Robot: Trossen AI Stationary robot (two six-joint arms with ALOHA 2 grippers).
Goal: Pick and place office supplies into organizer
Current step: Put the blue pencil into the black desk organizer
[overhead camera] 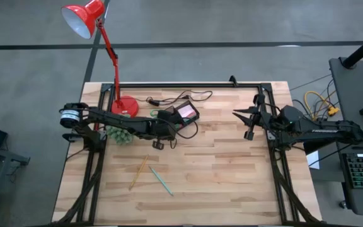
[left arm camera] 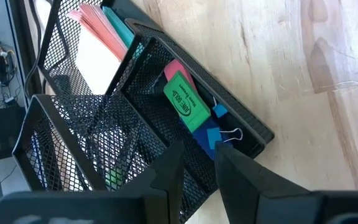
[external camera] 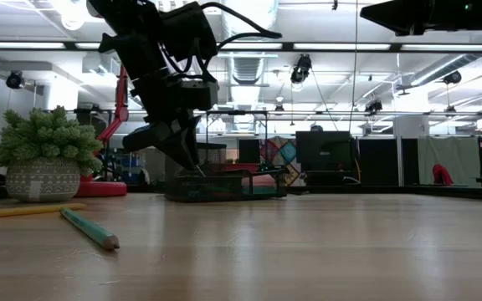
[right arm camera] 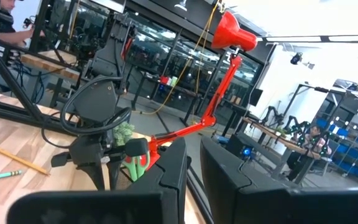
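Observation:
The black mesh organizer [overhead camera: 186,113] [external camera: 224,186] [left arm camera: 135,81] sits on the table at its far middle. It holds a pink sticky-note pad [left arm camera: 98,28], a green eraser [left arm camera: 185,102] and blue binder clips [left arm camera: 215,134]. My left gripper [overhead camera: 171,121] [external camera: 195,165] [left arm camera: 199,165] points down just above the organizer's left end, open by a narrow gap and holding nothing. A yellow pencil [overhead camera: 138,171] [external camera: 23,211] and a green pencil [overhead camera: 161,181] [external camera: 90,229] lie flat on the near left table. My right gripper [overhead camera: 239,115] [right arm camera: 194,155] waits shut at the table's right side.
A potted plant [overhead camera: 120,134] [external camera: 44,155] stands under my left arm, left of the organizer. The red lamp's base [overhead camera: 126,106] and a black cable [overhead camera: 175,98] lie along the far edge. Bare wood [overhead camera: 219,170] spreads across the middle and the near right.

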